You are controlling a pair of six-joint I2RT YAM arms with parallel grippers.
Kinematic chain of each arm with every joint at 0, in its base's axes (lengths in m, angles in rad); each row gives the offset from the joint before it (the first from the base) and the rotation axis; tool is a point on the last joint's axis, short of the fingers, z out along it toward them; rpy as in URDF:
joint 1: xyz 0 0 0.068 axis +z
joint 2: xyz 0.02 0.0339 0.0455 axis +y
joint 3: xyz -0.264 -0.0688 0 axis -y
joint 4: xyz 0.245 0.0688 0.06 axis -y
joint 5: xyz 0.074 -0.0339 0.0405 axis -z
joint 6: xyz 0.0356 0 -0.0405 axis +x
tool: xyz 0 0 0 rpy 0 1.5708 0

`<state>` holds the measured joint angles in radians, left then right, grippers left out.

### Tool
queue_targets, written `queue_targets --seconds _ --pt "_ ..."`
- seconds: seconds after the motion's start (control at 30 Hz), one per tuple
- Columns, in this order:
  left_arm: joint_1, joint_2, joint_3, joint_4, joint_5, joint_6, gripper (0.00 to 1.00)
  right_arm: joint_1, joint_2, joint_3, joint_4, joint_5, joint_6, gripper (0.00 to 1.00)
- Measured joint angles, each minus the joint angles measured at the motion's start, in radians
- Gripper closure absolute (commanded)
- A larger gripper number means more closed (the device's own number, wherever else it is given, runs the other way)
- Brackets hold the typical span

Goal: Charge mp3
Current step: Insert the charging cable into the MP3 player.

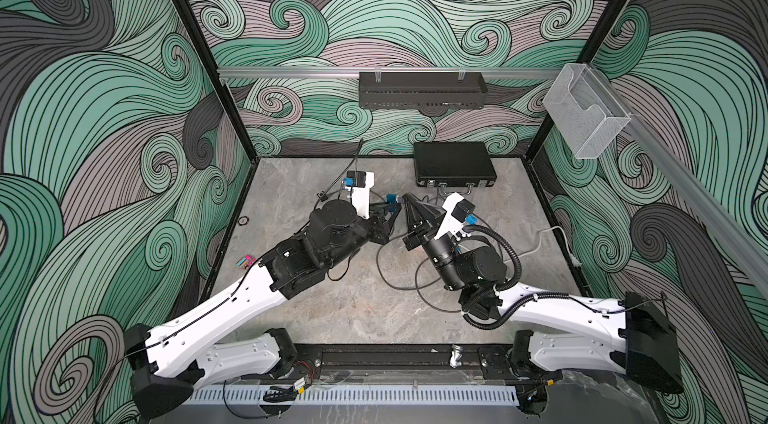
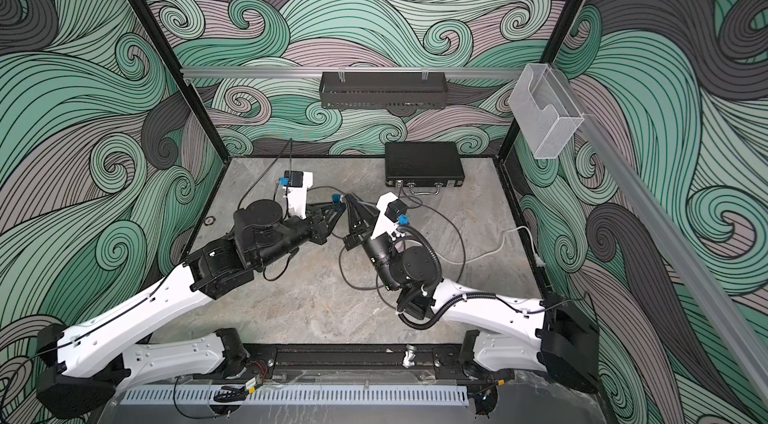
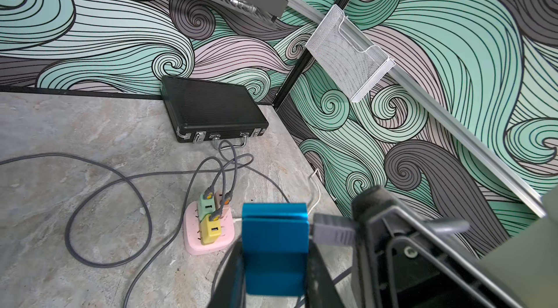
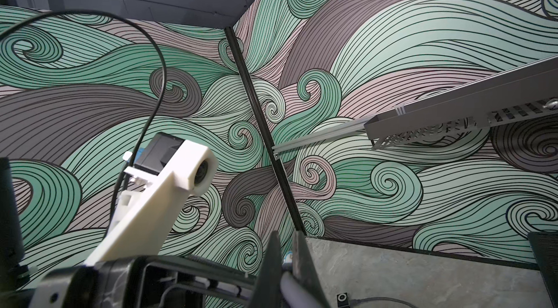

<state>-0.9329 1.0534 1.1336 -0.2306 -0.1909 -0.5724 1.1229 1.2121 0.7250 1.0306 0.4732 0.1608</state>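
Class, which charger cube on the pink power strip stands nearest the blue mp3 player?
The yellow cube; the green cube and the beige cube stand beyond it, nearer the black case.

Swirling green-and-grey wave walls (image 1: 415, 26) enclose a grey marbled floor (image 1: 353, 309), black shelf (image 1: 422, 90) mounted behind.

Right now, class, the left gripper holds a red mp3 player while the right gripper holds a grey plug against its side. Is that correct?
Not quite: the mp3 player is blue, not red, as the left wrist view shows. The rest stands: the left gripper holds it while the right gripper holds the grey plug against its side.
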Motion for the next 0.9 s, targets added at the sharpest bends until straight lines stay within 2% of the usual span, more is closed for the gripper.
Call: queue_targets --seconds 0.07,0.1,0.17,0.23,0.3,0.43,0.6,0.7,0.8,0.9 --pt "0.0 0.002 0.001 -0.003 -0.008 0.001 0.81 0.0 0.004 0.007 -0.015 0.003 0.0 0.98" --pt "0.0 0.002 0.001 -0.004 -0.011 0.001 0.81 0.0 0.006 0.01 -0.019 0.004 0.0 0.9" --pt "0.0 0.003 0.001 -0.002 -0.013 0.001 0.81 0.0 0.01 0.011 -0.026 0.001 0.005 0.62" --pt "-0.003 0.003 0.013 -0.01 -0.031 0.001 0.81 0.005 0.025 0.011 -0.037 -0.008 0.01 0.5" --pt "-0.001 0.001 0.023 -0.022 -0.063 0.0 0.82 0.007 0.028 0.013 -0.04 -0.025 0.013 0.43" --pt "-0.003 -0.008 0.038 -0.044 -0.124 -0.002 0.81 0.01 0.019 0.013 -0.07 -0.081 0.016 0.33" --pt "-0.008 -0.011 0.065 -0.105 -0.235 -0.019 0.81 0.012 -0.039 0.013 -0.187 -0.187 0.03 0.31" --pt "0.004 -0.014 0.062 -0.131 -0.306 -0.021 0.81 0.005 -0.085 0.03 -0.329 -0.282 0.073 0.28" --pt "0.063 -0.024 0.055 -0.196 -0.361 -0.055 0.8 -0.026 -0.098 0.088 -0.483 -0.389 0.138 0.26" --pt "0.162 -0.048 0.008 -0.274 -0.414 -0.125 0.78 -0.066 -0.098 0.138 -0.6 -0.519 0.207 0.25"
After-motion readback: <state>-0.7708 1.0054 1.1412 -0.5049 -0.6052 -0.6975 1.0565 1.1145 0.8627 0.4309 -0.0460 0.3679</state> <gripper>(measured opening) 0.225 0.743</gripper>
